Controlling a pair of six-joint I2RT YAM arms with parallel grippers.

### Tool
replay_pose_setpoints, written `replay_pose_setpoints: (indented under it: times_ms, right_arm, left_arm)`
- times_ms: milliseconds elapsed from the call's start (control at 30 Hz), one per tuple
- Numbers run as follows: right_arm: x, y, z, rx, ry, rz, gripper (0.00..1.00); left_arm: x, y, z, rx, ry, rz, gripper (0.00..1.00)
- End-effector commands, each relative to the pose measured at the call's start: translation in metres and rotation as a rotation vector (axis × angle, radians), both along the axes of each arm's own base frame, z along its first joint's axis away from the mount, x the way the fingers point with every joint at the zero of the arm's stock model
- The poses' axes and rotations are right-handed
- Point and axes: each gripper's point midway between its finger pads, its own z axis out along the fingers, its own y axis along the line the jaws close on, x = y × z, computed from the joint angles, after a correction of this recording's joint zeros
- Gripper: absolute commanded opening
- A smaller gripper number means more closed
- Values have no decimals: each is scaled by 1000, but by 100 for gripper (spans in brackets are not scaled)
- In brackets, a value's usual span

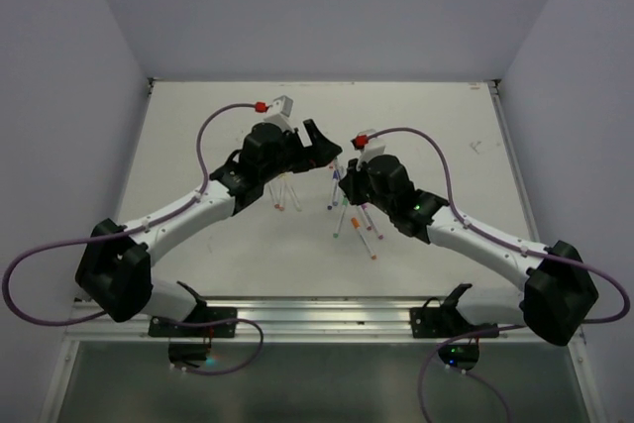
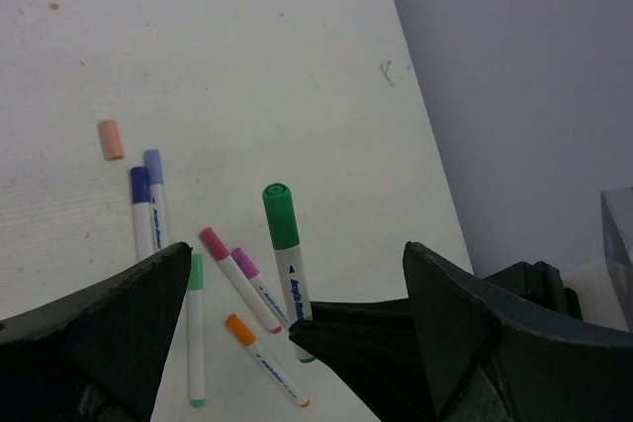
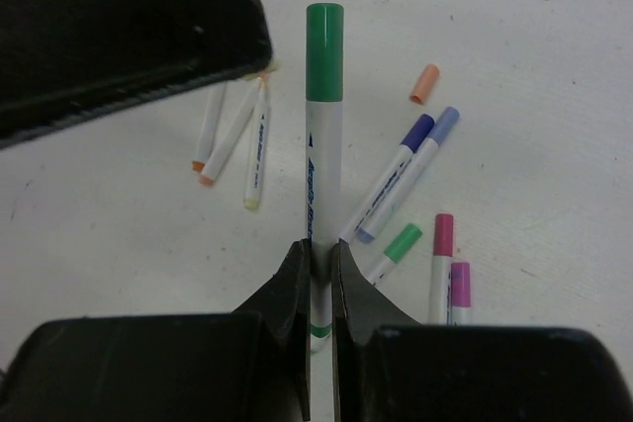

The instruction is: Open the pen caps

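My right gripper is shut on the white barrel of a green pen and holds it above the table, its green cap still on and pointing away. My left gripper is open, its fingers either side of that pen's cap but apart from it. A loose orange cap lies on the table and also shows in the left wrist view. In the top view the left gripper and the right gripper meet mid-table.
Capped pens lie below: dark blue, light blue, pink, purple, light green, orange. Three uncapped pens lie to the left. The table's right edge meets a grey wall.
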Motion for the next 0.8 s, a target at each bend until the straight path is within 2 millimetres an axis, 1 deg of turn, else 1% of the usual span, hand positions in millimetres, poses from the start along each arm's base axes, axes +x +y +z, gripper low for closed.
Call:
replay_pose_setpoints:
  times_ms: [0,67,167,200,267,300,333,400,433,500,533,567,600,633,667,767]
  right_arm:
    - [6,13,38,84,-80,5,0]
    - [5,15,41,90,-85,11,0]
    - [4,18,43,94,-90,19,0]
    - [2,19,44,95,-91,26,0]
    - [1,19,44,94,-93,28,0]
    - [0,21,44,93,-94,33,0]
    - [0,22,44,92,-96,37,0]
    - [-2,24,43,91,-95,44,0]
    - [-2,25,43,92,-98,49,0]
    - [-4,27,43,90,-101,57,0]
    - [-4,27,44,91,-106,56,0]
    - [-5,28,44,95,-107,60,0]
    - [-6,28,44,95,-109,61,0]
    - [-6,28,45,100,-115,61,0]
    - [-6,29,46,101,-115,64,0]
    - [-7,28,45,101,-116,66,0]
  left_arm:
    - [12,-7,13,-14,-35,46,90]
    - [14,-12,8,-5,-26,46,90]
    - [15,-20,4,-2,-14,26,84]
    - [16,-22,4,-2,-14,23,80]
    - [15,-27,2,-2,-13,15,78]
    - [15,-28,4,-4,-15,12,72]
    - [15,-31,1,0,-13,8,68]
    - [16,-32,2,-2,-13,7,65]
    - [15,-33,0,0,-10,4,62]
    - [15,-33,-3,3,-7,6,52]
    - [15,-33,-4,4,-6,4,50]
    - [14,-33,-4,4,-6,3,44]
    - [14,-34,-5,4,-4,3,43]
    - [14,-33,-7,6,-1,3,39]
    - [14,-33,-6,3,-3,5,33]
    - [12,-32,-7,0,-2,4,23]
